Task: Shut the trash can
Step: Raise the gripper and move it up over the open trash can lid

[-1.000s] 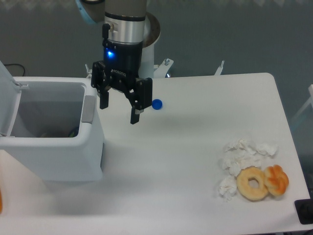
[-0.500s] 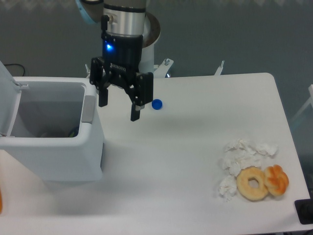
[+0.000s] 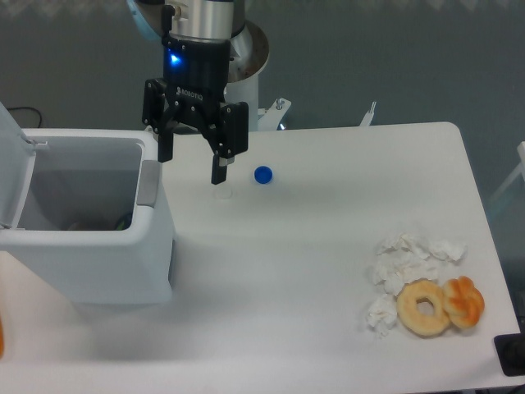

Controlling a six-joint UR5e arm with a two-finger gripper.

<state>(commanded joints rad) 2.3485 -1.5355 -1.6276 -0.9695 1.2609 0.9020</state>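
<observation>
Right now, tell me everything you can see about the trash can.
The trash can is a large white boxy bin, plastic by its look, with rounded corners, standing upright on the table's left side. It is open: the white lid is swung up at the left edge. A grey latch strip sits on its right rim. Inside is shadowed, with something dark at the bottom that I cannot identify. The gripper hangs just right of it, fingers spread, not touching.

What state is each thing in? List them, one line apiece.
trash can: open, upright
lid: raised at the can's left side
pincer: open, empty, above the table beside the can
blue cap: lying loose on the table
tissues: crumpled in a pile
doughnut: whole, lying flat
</observation>
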